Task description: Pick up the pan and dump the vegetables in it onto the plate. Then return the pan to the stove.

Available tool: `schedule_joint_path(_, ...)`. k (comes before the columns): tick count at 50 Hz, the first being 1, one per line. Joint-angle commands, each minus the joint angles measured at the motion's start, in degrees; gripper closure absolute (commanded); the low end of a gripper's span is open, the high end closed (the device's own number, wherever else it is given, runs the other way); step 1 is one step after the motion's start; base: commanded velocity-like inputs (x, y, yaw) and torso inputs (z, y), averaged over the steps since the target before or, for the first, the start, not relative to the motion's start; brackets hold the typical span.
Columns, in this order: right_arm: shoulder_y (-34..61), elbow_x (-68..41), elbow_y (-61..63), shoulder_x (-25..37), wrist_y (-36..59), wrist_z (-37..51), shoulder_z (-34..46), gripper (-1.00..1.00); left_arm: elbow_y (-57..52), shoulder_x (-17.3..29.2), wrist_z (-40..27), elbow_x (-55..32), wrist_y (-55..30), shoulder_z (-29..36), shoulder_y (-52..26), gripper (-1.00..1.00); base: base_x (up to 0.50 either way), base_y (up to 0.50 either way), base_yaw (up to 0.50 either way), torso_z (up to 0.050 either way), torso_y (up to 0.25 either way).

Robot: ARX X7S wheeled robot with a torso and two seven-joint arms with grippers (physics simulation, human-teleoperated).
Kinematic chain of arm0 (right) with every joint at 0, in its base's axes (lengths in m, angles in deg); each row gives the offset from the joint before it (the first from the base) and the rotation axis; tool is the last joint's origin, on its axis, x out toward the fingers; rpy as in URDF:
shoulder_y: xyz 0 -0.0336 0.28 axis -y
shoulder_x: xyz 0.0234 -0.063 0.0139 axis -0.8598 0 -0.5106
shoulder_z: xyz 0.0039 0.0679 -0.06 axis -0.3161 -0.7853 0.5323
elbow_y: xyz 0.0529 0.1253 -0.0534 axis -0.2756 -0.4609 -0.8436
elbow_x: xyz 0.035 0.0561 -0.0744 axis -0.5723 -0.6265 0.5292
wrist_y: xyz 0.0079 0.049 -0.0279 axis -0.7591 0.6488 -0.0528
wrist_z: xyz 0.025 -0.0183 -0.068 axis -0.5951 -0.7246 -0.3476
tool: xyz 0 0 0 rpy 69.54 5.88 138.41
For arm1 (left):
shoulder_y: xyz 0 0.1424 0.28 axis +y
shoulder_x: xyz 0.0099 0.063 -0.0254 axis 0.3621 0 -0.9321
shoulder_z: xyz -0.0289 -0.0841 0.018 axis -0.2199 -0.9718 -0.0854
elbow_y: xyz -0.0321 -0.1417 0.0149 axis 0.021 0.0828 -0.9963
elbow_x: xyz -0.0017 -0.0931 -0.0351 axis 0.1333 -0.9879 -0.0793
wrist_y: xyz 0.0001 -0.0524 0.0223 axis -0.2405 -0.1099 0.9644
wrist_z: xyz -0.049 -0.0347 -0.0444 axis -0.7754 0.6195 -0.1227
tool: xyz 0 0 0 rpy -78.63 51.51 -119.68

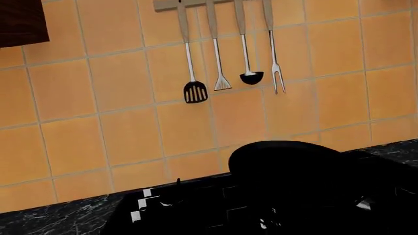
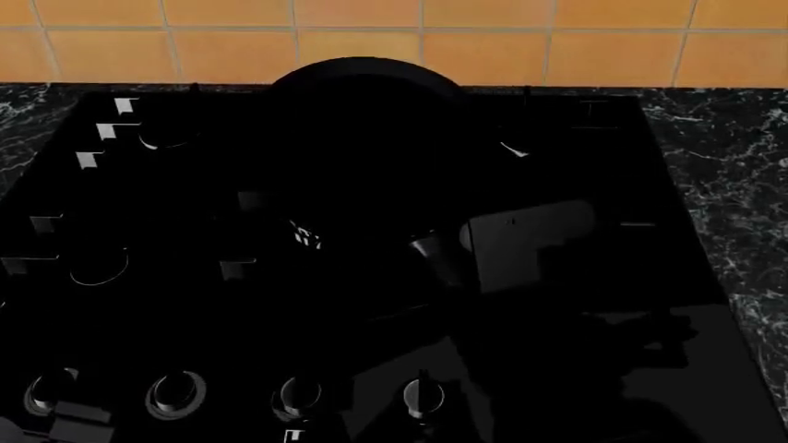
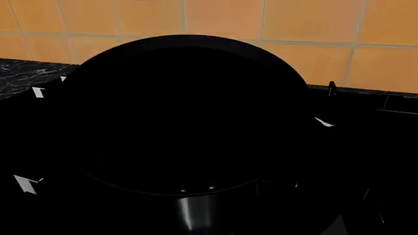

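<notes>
The black pan (image 2: 357,120) is held up above the stove (image 2: 148,277) at the back middle, in front of the tiled wall. In the right wrist view the pan (image 3: 186,112) fills the middle, and its glossy handle (image 3: 196,213) runs straight toward the camera. The pan's inside shows only black. My right arm (image 2: 530,245) is a dark block just right of the handle (image 2: 431,249); its jaws blend into the black, so how they stand is unclear. The left wrist view shows the pan (image 1: 284,161) from the side over the stove (image 1: 170,205), and no left fingers can be made out. The vegetables and the plate are out of view.
A row of silver-rimmed knobs (image 2: 176,394) lines the stove's front edge. Black marble counter (image 2: 726,203) flanks the cooktop on both sides. Several metal utensils (image 1: 222,73) hang on the orange tiled wall above, beside a dark cabinet corner (image 1: 19,19).
</notes>
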Motion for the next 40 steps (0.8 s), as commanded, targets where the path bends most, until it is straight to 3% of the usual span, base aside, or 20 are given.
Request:
schedule_joint_path(1, 5.04, 3.47, -7.10, -3.14, -5.29, -2.74, 1.63, 1.00, 0.90, -0.02, 0.04, -0.04, 1.35, -0.02, 0.87, -1.00, 0.00, 0.00, 0.00, 0.000, 0.000)
schedule_joint_path(16, 9.42, 5.98, -22.25, -6.02, -11.82, -4.50, 3.73, 1.00, 2.00, 0.05, 0.17, 0.05, 3.97, -0.34, 2.93, -1.00, 0.00, 0.00, 0.00, 0.001, 0.001)
schedule_joint_path(19, 9.12, 6.16, -21.36, -6.02, -9.06, -4.41, 4.91, 1.00, 2.48, -0.02, 0.21, 0.12, 4.30, -0.20, 3.00, -1.00, 0.01, 0.00, 0.00, 0.000, 0.000)
schedule_joint_path(20, 8.77, 5.71, -19.83, -5.60, -7.40, -5.22, 5.39, -1.00, 2.53, -0.04, 0.25, 0.15, 4.52, -0.12, 3.14, -1.00, 0.00, 0.00, 0.00, 0.000, 0.000)
schedule_joint_path(32, 5.07, 2.96, -3.19, -1.31, -0.26, -1.08, 3.26, -1.00, 4.60, -0.40, 1.07, -0.06, 5.56, 0.97, 2.20, -1.00, 0.00, 0.00, 0.00, 0.000, 0.000)
schedule_joint_path(40, -1.68, 0.23, 24.07, 4.85, 8.67, 6.59, 0.07, -1.00, 5.45, -0.57, 1.44, -0.30, 4.79, 2.09, 0.67, -1.00, 0.00, 0.00, 0.00, 0.000, 0.000)
